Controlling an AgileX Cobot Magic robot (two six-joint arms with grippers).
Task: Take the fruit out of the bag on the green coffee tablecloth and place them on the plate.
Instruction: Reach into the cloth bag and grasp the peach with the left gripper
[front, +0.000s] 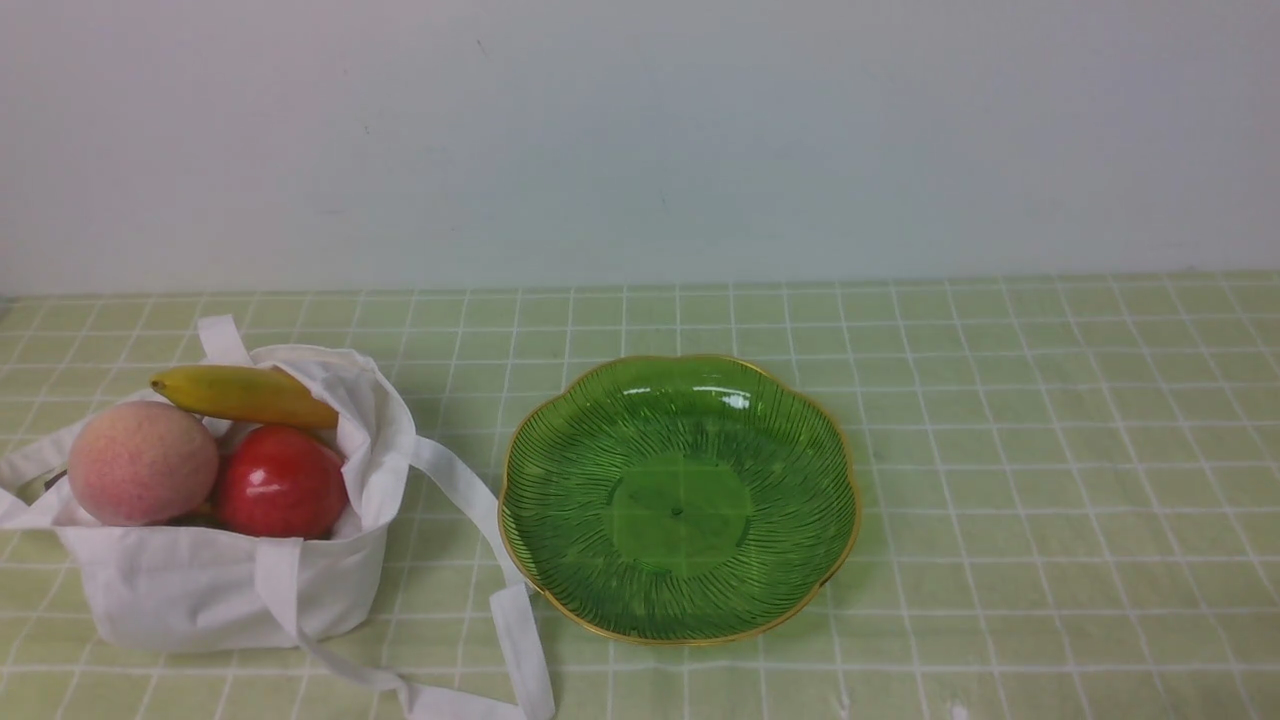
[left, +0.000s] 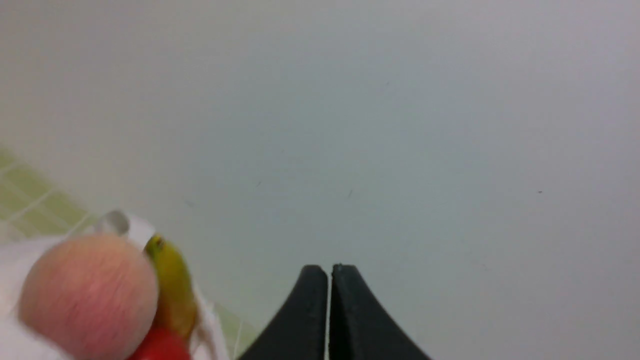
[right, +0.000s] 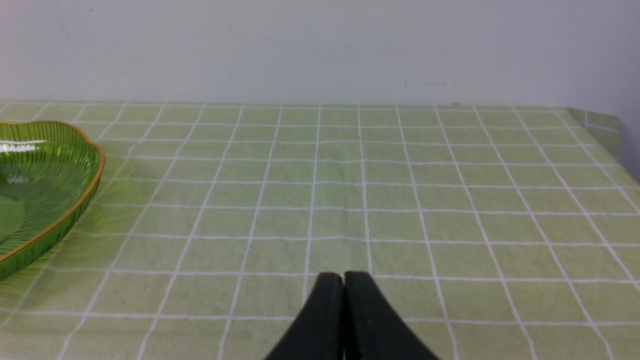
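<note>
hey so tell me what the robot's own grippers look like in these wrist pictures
The left gripper and right gripper look alike: matte black or very dark fingers that taper to narrow, blunt tips. Only their ends show; no markings or cables are visible, and neither arm's body appears.

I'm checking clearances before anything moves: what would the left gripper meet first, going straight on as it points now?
Probably the wall: the left gripper points toward it, with the peach off to one side, though depth is unclear.

Fruit (front: 282, 482) — nestled in white bag (front: 225, 585)
</note>
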